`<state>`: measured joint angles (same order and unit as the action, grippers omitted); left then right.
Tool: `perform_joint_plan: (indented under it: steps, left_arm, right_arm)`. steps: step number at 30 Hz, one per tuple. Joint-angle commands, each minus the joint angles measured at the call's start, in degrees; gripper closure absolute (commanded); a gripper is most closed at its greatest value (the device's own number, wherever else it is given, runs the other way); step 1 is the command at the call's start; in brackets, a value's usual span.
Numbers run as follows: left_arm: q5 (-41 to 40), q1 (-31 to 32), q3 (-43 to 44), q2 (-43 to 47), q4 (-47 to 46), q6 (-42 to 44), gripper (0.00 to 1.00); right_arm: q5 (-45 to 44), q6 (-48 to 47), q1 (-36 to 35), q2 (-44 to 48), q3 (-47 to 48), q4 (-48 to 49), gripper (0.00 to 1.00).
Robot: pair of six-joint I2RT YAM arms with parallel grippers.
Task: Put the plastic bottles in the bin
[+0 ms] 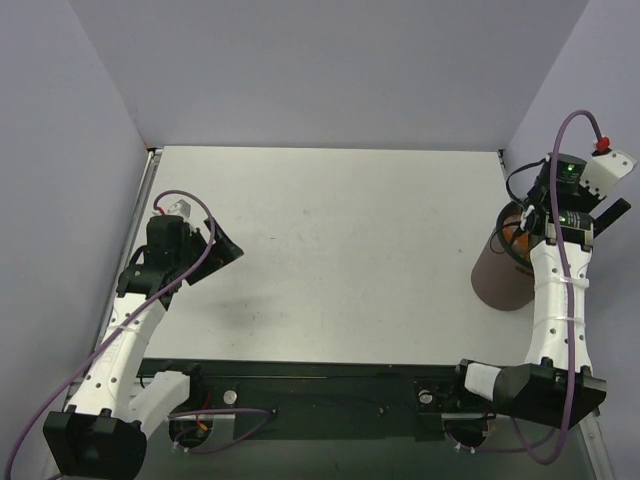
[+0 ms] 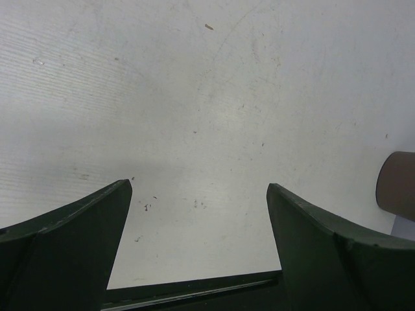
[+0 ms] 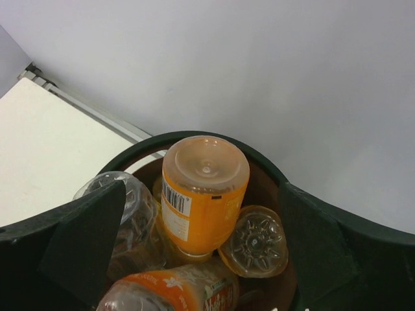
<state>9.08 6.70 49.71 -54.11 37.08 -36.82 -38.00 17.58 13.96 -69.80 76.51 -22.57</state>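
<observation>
The dark brown bin (image 1: 497, 280) stands at the table's right side; its side also shows in the left wrist view (image 2: 397, 188). In the right wrist view its black rim (image 3: 194, 138) rings several bottles: an upside-down orange bottle (image 3: 204, 194), a second orange bottle bottom-up (image 3: 254, 241), a clear bottle (image 3: 126, 207) and an orange-labelled bottle (image 3: 178, 291) lying low. The yellow blue-capped bottle is hidden. My right gripper (image 3: 202, 188) hangs open and empty just above the bin's mouth (image 1: 520, 235). My left gripper (image 2: 199, 186) is open and empty over bare table at the left (image 1: 215, 245).
Grey walls close the table at back, left and right. A black rail (image 1: 320, 385) runs along the near edge between the arm bases. The bin stands close to the right wall.
</observation>
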Motion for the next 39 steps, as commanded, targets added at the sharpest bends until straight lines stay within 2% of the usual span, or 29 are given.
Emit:
perform_joint_plan:
  steps: [1, 3, 6, 11, 14, 18, 26, 31, 39]
  left_arm:
    - [0.32, -0.37, 1.18, 0.76, -1.39, 0.78, 0.03]
    - [0.32, -0.28, 1.18, 0.76, -1.57, 0.87, 0.03]
    - [-0.2, -0.28, 1.35, 0.58, -1.75, 1.31, 0.03]
    - [-1.79, -0.28, 1.0, 0.84, -1.84, 2.19, 0.03]
    - [-2.05, -0.28, 0.47, 1.54, -1.4, 2.54, 0.03]
    - [-3.1, -0.37, 0.21, 2.42, -0.26, 3.59, 0.03]
    - [-3.72, -0.37, -0.14, 2.25, -0.34, 4.47, 0.03]
    - [-3.19, -0.28, -1.2, 2.25, -1.83, 4.3, 0.03]
    - [-2.58, -0.28, -2.43, 1.64, -2.71, 4.39, 0.03]
  right_arm:
    - [4.39, 2.98, 0.11, 5.28, 2.94, -2.57, 0.04]
    - [9.66, 4.56, -0.5, 7.65, 2.77, -2.83, 0.04]
    - [14.53, 7.63, -5.94, 11.34, 1.98, -2.83, 0.0]
    - [9.26, 7.82, -25.07, 13.99, -0.66, -2.13, 0.0]
    - [8.64, 6.94, -32.75, 11.72, -0.31, -3.09, 0.0]
    - [1.36, 5.8, -44.08, 8.9, -2.85, -3.89, 0.0]
    - [-3.04, 10.09, -54.2, 4.68, -12.17, -5.81, 0.0]
    - [-3.84, 16.94, -56.84, 2.56, -15.94, -9.51, 0.0]
    - [-3.22, 20.91, -57.64, 3.09, -20.96, -10.65, 0.0]
